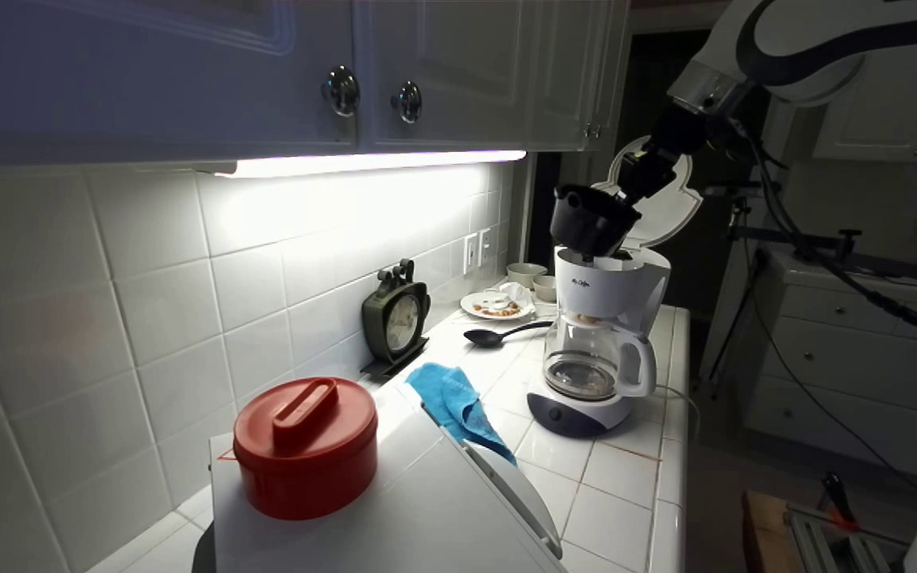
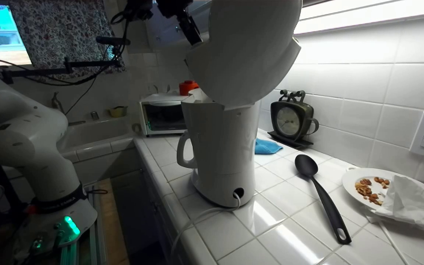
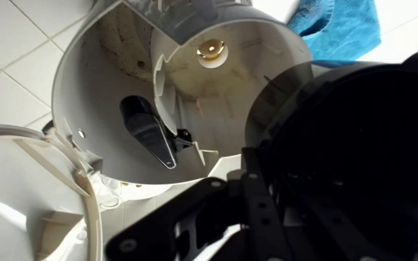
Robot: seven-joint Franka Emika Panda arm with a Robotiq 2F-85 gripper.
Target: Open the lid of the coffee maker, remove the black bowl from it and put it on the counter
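My gripper (image 1: 624, 199) is shut on the rim of the black bowl (image 1: 586, 221), which hangs tilted just above the coffee maker's front rim. I cannot tell whether its underside touches the rim. In the wrist view the bowl (image 3: 357, 134) fills the right side, and the dark fingers (image 3: 263, 159) meet its edge. The coffee maker (image 1: 598, 290) stands upright on the counter (image 1: 618, 485), carafe in place. The wrist view shows its open interior (image 3: 216, 87). The lid (image 1: 677, 207) stands raised behind the opening. In an exterior view the lid (image 2: 252, 48) hides the bowl.
A blue cloth (image 1: 458, 402), black spoon (image 1: 486, 337), clock (image 1: 396, 318) and plate with nuts (image 1: 498, 305) lie or stand along the wall. A white toaster oven (image 1: 395, 509) carries a red container (image 1: 307, 454). Wall cabinets (image 1: 458, 72) and a light (image 1: 379, 163) hang above the counter.
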